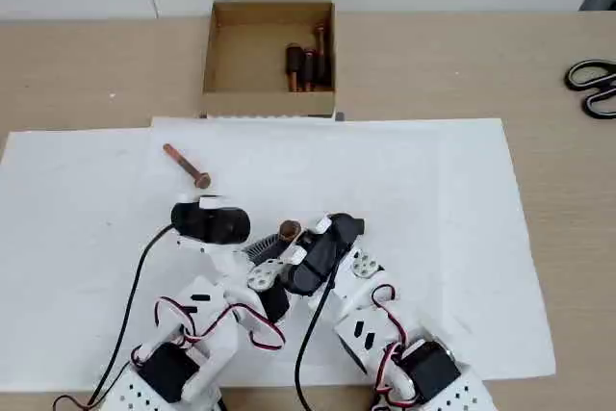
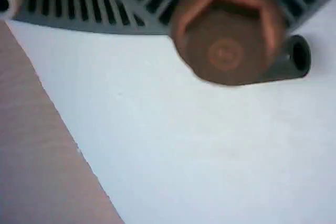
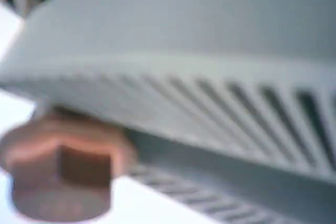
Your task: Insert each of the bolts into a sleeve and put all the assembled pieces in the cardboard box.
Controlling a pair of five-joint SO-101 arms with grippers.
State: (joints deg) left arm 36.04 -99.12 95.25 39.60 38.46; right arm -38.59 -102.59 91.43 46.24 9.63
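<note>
A copper hex-head bolt point(image 1: 289, 230) is held up between the two arms at the near middle of the white paper. In the left wrist view its head point(image 2: 226, 40) faces the camera, tucked under a grey ribbed finger point(image 2: 105, 3). My left gripper point(image 1: 272, 243) is shut on it. My right gripper point(image 1: 322, 245) sits right against the bolt from the other side, and the bolt head point(image 3: 58, 177) pokes out beside a ribbed finger point(image 3: 210, 103). A second bolt point(image 1: 186, 166) lies loose on the paper. The cardboard box point(image 1: 219, 55) holds assembled pieces point(image 1: 308, 63).
White paper point(image 1: 433, 218) covers the near table, with bare wood around it. Scissors point(image 1: 592, 84) lie at the far right edge. The arms' cables point(image 1: 130, 315) trail across the near paper.
</note>
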